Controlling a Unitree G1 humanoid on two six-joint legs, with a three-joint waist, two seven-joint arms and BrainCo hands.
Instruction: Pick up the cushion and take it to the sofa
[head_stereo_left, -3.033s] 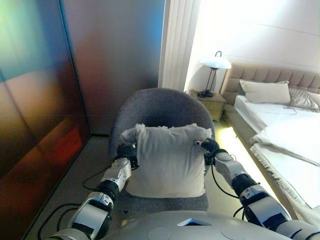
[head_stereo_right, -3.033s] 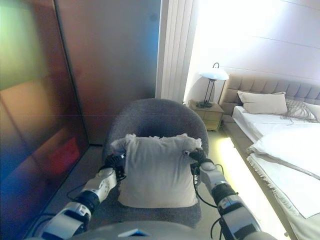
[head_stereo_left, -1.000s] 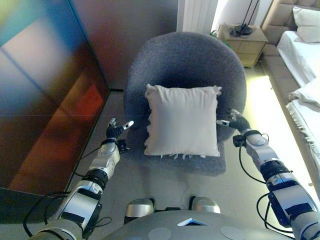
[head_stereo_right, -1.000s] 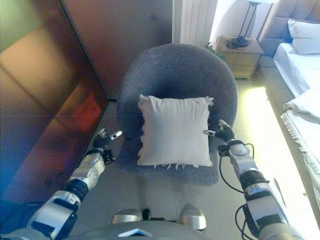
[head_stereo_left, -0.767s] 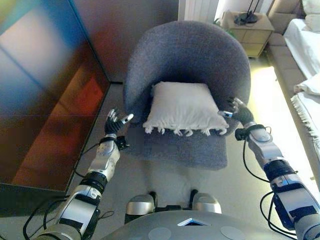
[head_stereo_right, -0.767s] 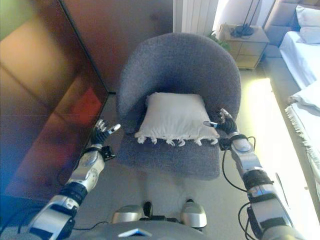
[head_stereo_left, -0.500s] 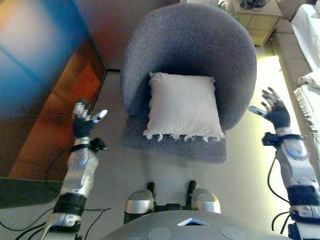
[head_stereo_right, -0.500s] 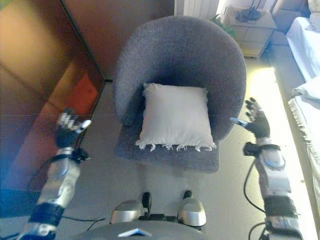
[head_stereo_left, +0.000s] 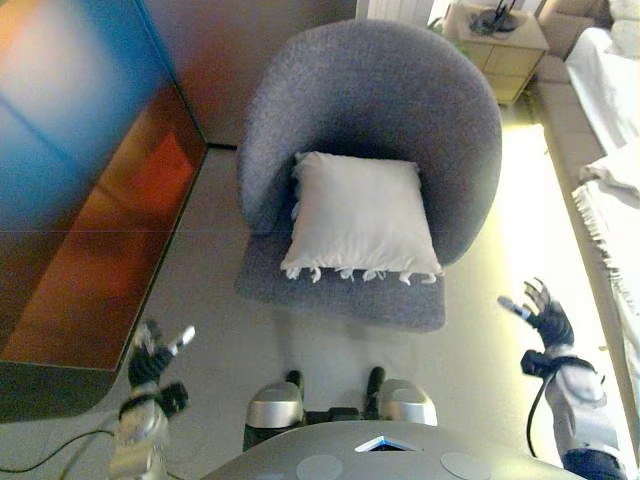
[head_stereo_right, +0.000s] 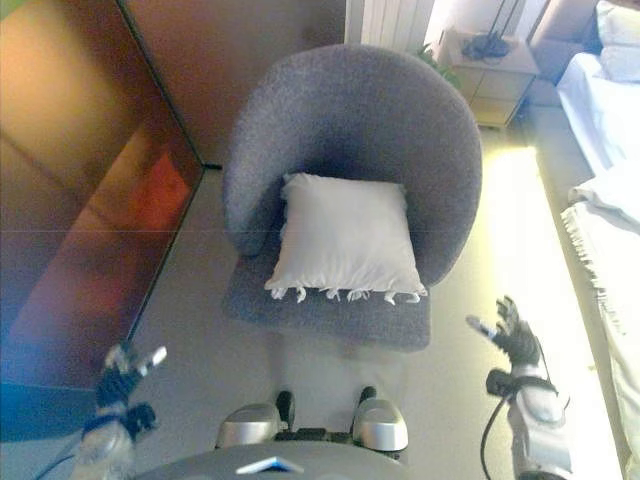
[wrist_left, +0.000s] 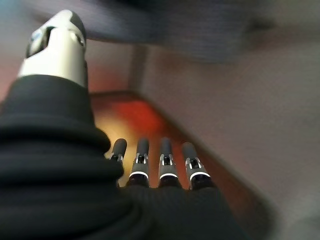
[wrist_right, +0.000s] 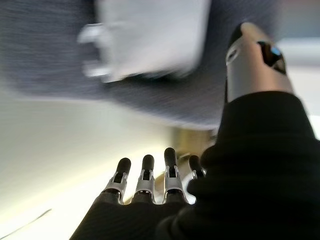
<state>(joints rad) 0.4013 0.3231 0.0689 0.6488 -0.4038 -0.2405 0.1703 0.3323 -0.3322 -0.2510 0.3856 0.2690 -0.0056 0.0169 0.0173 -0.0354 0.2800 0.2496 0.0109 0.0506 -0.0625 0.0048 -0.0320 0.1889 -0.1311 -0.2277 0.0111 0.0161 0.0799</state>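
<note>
A white square cushion (head_stereo_left: 362, 216) with tassels along its front edge lies on the seat of a round grey armchair (head_stereo_left: 372, 90), leaning back against it. It also shows in the right wrist view (wrist_right: 150, 35). My left hand (head_stereo_left: 152, 362) is open and empty, low at the left, well away from the chair. My right hand (head_stereo_left: 540, 316) is open and empty, low at the right, beside the chair. Neither hand touches the cushion.
A dark glossy wall panel (head_stereo_left: 80, 180) runs along the left. A bedside table (head_stereo_left: 497, 38) with a lamp base stands behind the chair. A bed with white bedding (head_stereo_left: 610, 150) lies along the right edge. Bare floor (head_stereo_left: 210, 320) lies in front of the chair.
Both hands let go of the cushion, which dropped onto the chair seat. Both arms then drew back and down, away from the chair. The camera has tilted down.
</note>
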